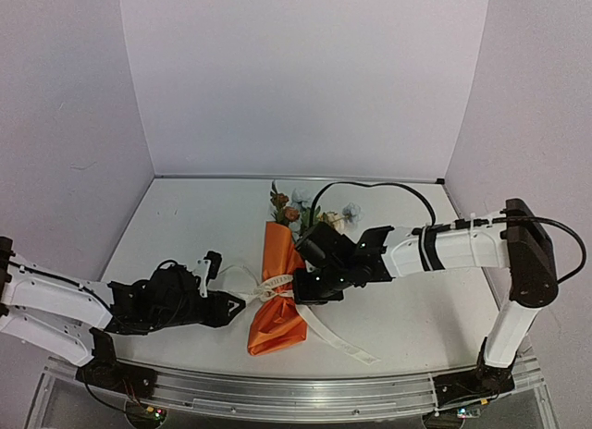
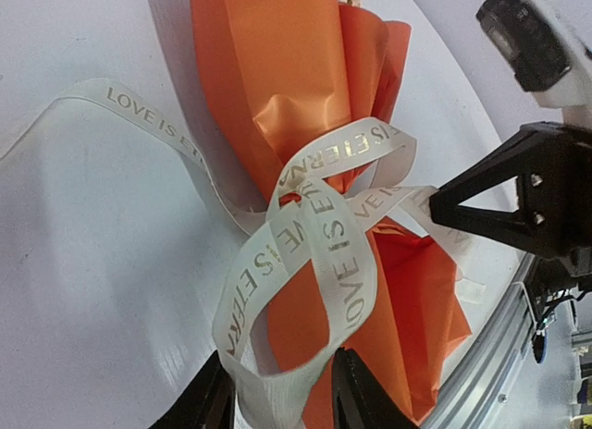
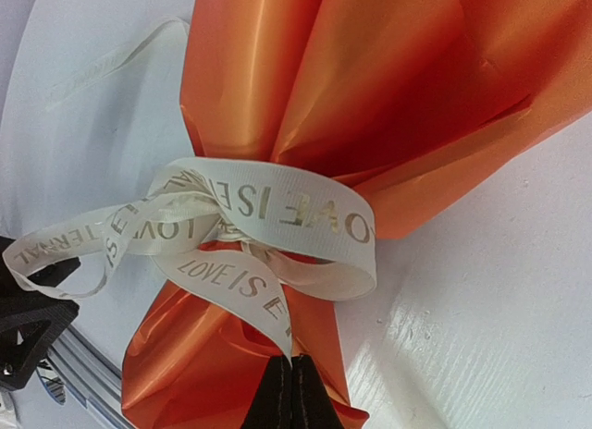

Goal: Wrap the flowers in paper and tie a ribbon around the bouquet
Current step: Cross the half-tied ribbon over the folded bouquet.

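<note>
The paper (image 3: 370, 68) is smooth, glossy orange and catches the light along its creases, while the ribbon (image 3: 296, 212) is finely ribbed cream cloth with shiny gold lettering. The white worktop (image 3: 499, 318) has a smooth, faintly shiny finish. The right end effector (image 3: 292, 378) looks like matt black plastic.

1. Overhead view: bright, soft, even light from above; the white table (image 1: 185, 226) and walls (image 1: 305, 78) carry a faint lilac cast, with only pale shadows beneath the arms (image 1: 444, 249).
2. Left wrist view: ribbon (image 2: 319, 253) lettering is crisp; the left gripper (image 2: 282, 401) at the bottom edge is blurred.
3. Right wrist view: glossy streaks of glare on the orange paper (image 3: 370, 78); a white reflection on the table.
</note>
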Tool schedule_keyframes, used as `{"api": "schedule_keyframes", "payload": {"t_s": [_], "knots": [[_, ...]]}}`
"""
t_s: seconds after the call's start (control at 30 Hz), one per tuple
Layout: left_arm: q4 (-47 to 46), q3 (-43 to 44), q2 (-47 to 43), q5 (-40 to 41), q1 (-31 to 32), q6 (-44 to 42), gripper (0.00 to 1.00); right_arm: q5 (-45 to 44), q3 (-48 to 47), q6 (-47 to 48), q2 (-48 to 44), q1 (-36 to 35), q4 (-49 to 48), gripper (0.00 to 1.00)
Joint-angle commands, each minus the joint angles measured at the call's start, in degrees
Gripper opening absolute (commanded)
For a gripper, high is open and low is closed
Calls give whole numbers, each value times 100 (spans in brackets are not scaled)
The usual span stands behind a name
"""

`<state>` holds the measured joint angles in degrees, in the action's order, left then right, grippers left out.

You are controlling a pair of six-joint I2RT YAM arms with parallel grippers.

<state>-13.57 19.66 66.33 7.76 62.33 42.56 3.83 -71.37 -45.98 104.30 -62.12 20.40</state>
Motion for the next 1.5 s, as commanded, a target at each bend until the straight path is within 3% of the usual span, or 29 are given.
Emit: {"api": "schedule_keyframes", "payload": {"t_s": [0.0,0.17,0.3,0.4,0.57,0.73,1.03,1.47], "knots": [[341,-218,-1290,191,25,157,42,-221,-210,-33,70,-25,8,0],[1025,-369,-2726,216,22,106,50,-230,-221,-23,94,-25,9,0],[1317,64,-2858,508,13,-282,55,-221,-241,-25,102,-28,-8,0],[1478,809,-1918,473,-196,-915,55,-268,-242,-45,96,-30,-21,0],[973,1817,76,-713,-735,-1760,51,-332,-87,-170,33,-32,-195,0],[787,2444,1263,-1937,-1202,-2350,50,-182,7,-295,62,-36,-556,0],[795,2948,2218,-2976,-1389,-2732,48,-139,100,-419,97,-32,-716,0],[918,3201,2727,-2867,-1443,-2968,48,-146,172,-476,135,-2,-797,0]]}}
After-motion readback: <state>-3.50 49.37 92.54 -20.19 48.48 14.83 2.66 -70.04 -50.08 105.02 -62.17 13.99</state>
